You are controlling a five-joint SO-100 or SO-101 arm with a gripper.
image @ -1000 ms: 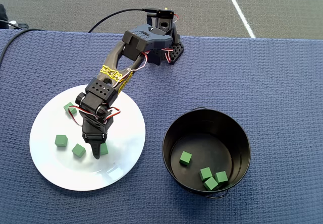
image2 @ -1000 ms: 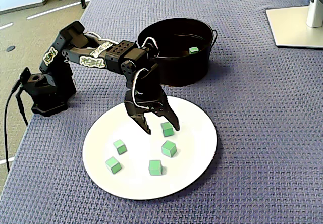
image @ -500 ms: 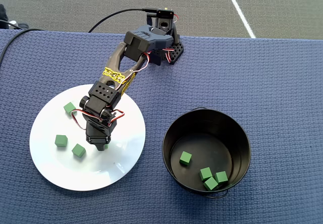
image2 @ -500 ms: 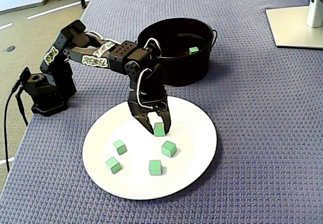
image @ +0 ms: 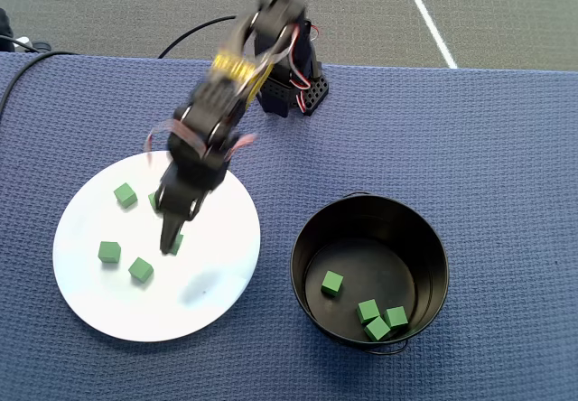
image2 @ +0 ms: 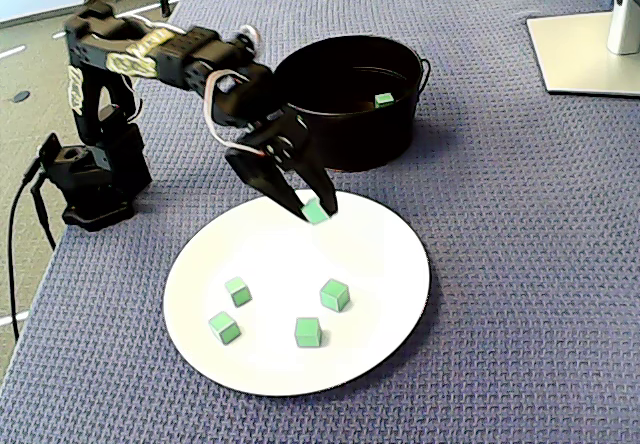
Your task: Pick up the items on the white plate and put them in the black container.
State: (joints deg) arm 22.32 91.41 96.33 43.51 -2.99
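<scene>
My claw (image2: 316,207) is over the white plate (image2: 390,294), and its two fingers are closed around one green cube (image2: 316,210), which sits between the tips. Four other cubes lie free on the plate in the fixed view, for example one (image2: 334,294) near the middle. The black container (image: 312,238) stands just beside the plate, with four cubes inside, one of them (image: 331,283) apart from the others.

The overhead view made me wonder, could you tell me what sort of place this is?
Probably an office or lab: a table under blue cloth, a monitor stand at its edge, and grey carpet beyond.
</scene>
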